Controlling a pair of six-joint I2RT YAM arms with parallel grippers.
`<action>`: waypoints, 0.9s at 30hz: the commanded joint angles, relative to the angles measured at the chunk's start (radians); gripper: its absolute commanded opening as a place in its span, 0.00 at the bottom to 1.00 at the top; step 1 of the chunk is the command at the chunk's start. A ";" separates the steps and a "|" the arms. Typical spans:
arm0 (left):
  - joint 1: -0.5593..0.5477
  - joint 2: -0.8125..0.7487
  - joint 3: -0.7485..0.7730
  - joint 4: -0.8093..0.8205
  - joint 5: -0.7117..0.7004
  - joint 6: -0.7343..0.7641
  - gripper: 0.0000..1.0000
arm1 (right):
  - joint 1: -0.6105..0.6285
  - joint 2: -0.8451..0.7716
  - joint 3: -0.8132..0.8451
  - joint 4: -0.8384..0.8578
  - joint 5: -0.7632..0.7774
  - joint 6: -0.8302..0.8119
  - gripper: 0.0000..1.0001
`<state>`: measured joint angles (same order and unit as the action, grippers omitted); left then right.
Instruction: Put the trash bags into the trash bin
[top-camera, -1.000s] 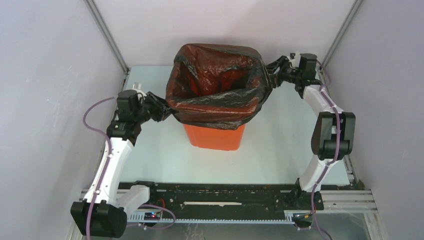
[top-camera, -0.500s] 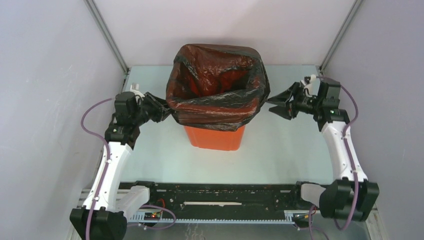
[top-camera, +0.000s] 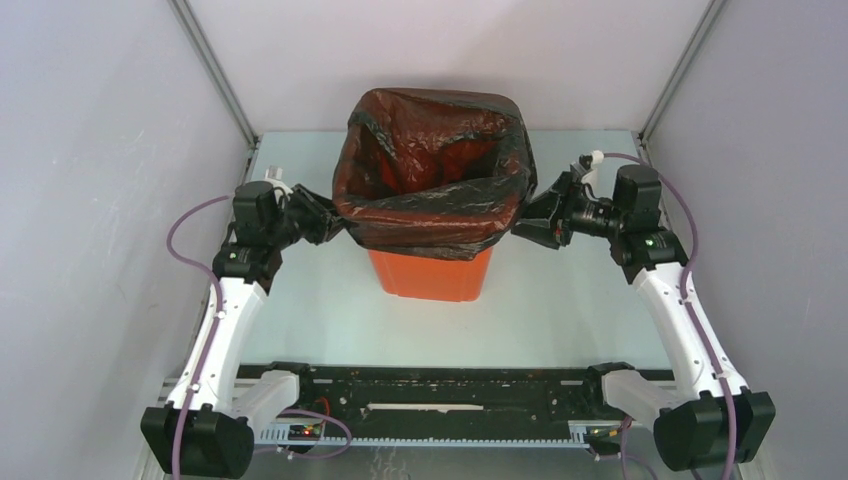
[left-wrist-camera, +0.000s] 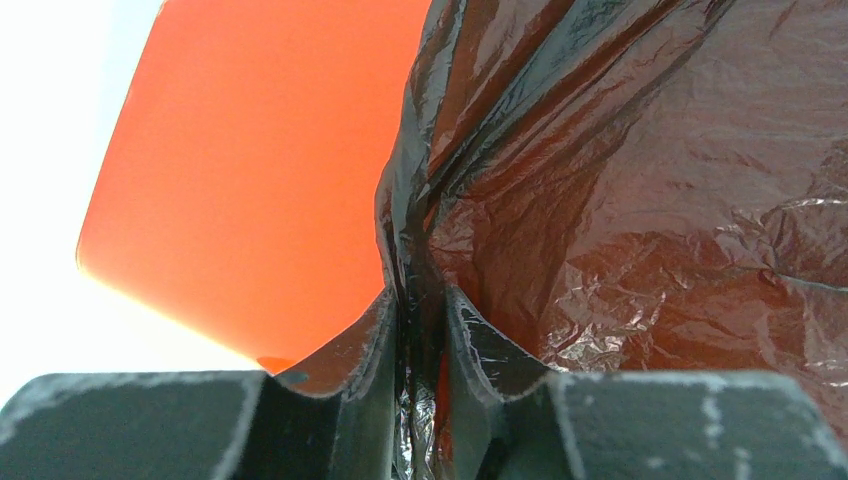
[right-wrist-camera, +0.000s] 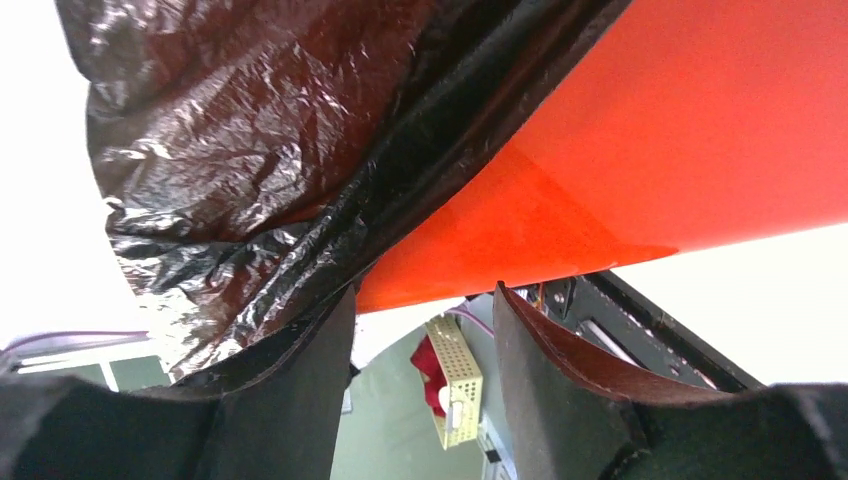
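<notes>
The black trash bag (top-camera: 430, 165) is sitting in the orange trash bin (top-camera: 430, 278) in the upper middle of the top view. Its mouth is gaping upward and its crinkled skirt is hanging down over the rim on all sides. Only the lower part of the bin's walls is showing beneath the plastic, and the bin is standing on the pale table (top-camera: 560, 310).

At centre left of that view, the left gripper (top-camera: 325, 222) is pinching the bag's left side. In the left wrist view its two dark fingers (left-wrist-camera: 365, 350) are pressing together at the bottom centre on a gathered pleat of the glossy bag (left-wrist-camera: 640, 200). The bin's orange wall (left-wrist-camera: 270, 170) is filling the upper left.

Right of centre in the top view, the right gripper (top-camera: 530, 222) is reaching toward the bag's lower right hem. In the right wrist view its fingers (right-wrist-camera: 560, 380) are standing spread apart, with an empty gap between them. The bag's dark hem (right-wrist-camera: 250, 170) is running diagonally from upper right to lower left. It appears to be lying against the tip of the finger on the left of the frame. The other finger is staying clear of the plastic, below the bin's orange wall (right-wrist-camera: 690, 130).
</notes>
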<state>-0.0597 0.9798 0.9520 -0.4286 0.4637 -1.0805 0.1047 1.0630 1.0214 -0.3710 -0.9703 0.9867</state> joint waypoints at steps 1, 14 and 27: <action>-0.011 -0.009 0.005 0.021 0.056 0.011 0.27 | -0.041 -0.047 -0.001 0.032 -0.011 0.052 0.62; -0.011 -0.006 0.004 0.026 0.058 0.008 0.27 | -0.069 -0.070 -0.003 0.044 -0.016 0.076 0.58; -0.011 -0.016 -0.004 0.038 0.058 0.001 0.27 | -0.007 0.048 -0.003 -0.004 0.142 -0.013 0.00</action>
<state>-0.0597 0.9798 0.9520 -0.4290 0.4755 -1.0809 0.0994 1.1004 1.0183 -0.2771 -0.9150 1.0729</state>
